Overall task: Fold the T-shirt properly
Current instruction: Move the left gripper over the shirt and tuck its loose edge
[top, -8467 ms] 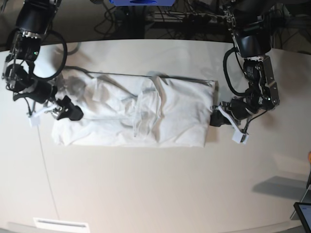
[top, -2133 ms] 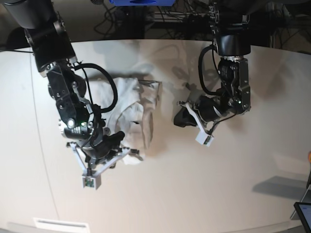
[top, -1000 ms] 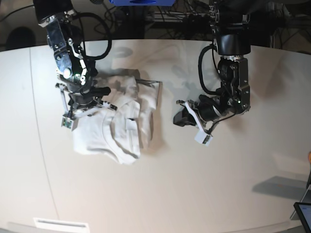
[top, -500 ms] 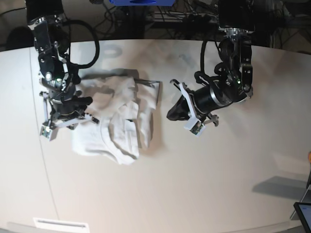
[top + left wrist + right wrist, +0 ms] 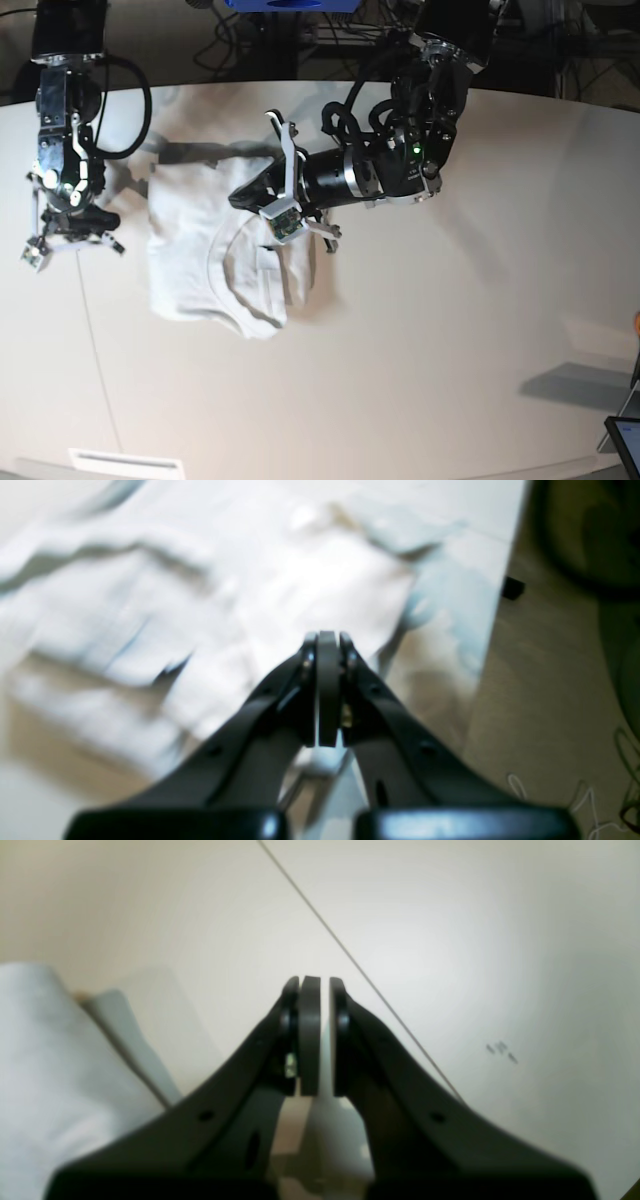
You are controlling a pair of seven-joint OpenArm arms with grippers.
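The T-shirt (image 5: 215, 250) lies bunched on the table (image 5: 450, 330), left of centre. The left end effector (image 5: 245, 195) hovers over its far right part, jaws pressed together, empty. The right end effector (image 5: 75, 240), narrowed to a slit, hangs just left of the shirt.

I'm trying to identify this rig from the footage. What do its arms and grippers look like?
Both arms are black, with looping black cables along them. The left gripper and right gripper have slim black fingers with flat pads, white bracket-like parts beside them, and small green lights on the wrist housings.
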